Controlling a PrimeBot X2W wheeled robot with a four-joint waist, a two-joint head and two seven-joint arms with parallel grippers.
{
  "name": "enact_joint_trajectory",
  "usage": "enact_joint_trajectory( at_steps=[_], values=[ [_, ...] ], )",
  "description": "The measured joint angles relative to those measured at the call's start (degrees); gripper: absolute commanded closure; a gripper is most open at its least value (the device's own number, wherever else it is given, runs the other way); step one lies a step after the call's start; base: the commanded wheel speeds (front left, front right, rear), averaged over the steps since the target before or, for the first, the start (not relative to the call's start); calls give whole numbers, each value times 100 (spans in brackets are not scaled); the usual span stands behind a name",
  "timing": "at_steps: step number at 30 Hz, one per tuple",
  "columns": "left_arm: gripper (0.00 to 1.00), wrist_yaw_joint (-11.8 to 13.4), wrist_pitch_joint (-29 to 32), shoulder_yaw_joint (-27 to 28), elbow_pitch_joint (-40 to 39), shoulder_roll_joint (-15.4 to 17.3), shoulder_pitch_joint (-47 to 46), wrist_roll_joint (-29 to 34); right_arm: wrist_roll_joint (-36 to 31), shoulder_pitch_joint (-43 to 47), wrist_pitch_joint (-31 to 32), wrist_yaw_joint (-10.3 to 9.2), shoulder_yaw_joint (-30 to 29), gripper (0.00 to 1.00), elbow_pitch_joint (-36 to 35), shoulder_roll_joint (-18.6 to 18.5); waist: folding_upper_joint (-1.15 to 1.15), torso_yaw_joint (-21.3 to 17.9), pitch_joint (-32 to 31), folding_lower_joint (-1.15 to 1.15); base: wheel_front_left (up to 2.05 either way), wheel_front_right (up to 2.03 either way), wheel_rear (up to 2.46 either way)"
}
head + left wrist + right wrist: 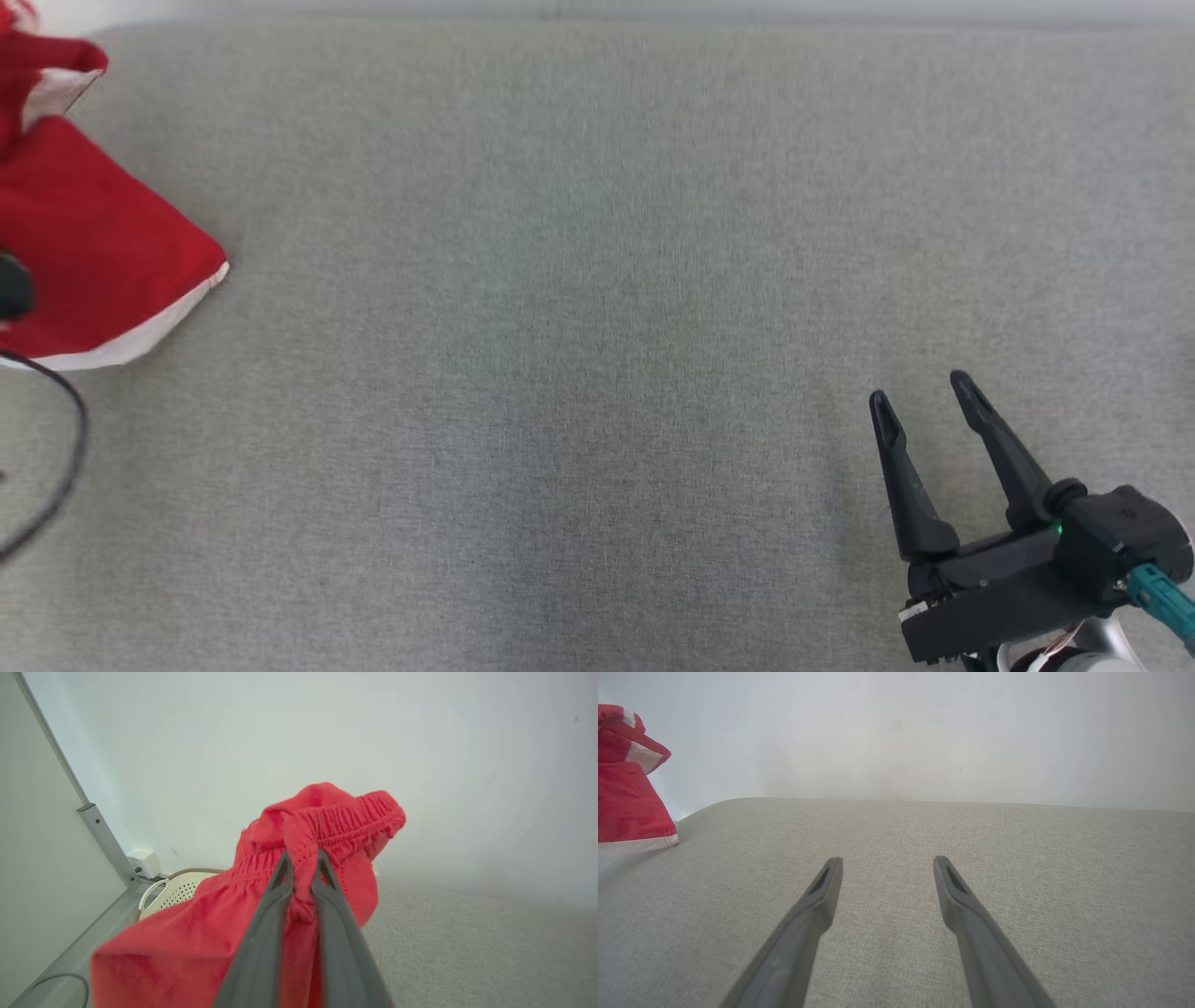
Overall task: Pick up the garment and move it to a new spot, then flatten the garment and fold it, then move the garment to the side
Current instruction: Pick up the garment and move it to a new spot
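The red garment [327, 812] is pinched at its elastic waistband by the left pincer [302, 856] at the worktop's [597, 373] left edge, while the right pincer [920, 387] is held spread over its right part.

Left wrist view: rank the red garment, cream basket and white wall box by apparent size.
1. red garment, largest, though nearest the camera.
2. cream basket, partly hidden behind it.
3. white wall box, smallest.
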Motion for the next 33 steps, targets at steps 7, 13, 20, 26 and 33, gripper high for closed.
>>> enact_joint_trajectory(
  at_steps=[7,13,20,26,33],
  values=[
    [100,458,-75,-199,-1951,-249,1252,202,3,142,-34,0,23,0,48,163,0,-44,-409,-1,0,0,0],
    [100,976,36,-354,-3696,-345,2495,417,2,209,-94,0,41,0,92,268,-1,-291,-597,-1,0,0,0],
    [100,1443,175,-643,-4792,-498,3582,715,7,224,-222,0,-9,0,210,387,-1,-675,-700,-1,0,0,0],
    [100,1380,224,-1185,-5003,-671,3767,914,8,213,-322,0,-107,0,259,460,-1,-1012,-732,0,0,0,0],
    [100,1098,290,-1857,-4392,-1084,3510,915,44,118,-454,0,-216,0,390,548,-1,-1489,-666,0,0,0,0]
  ],
)
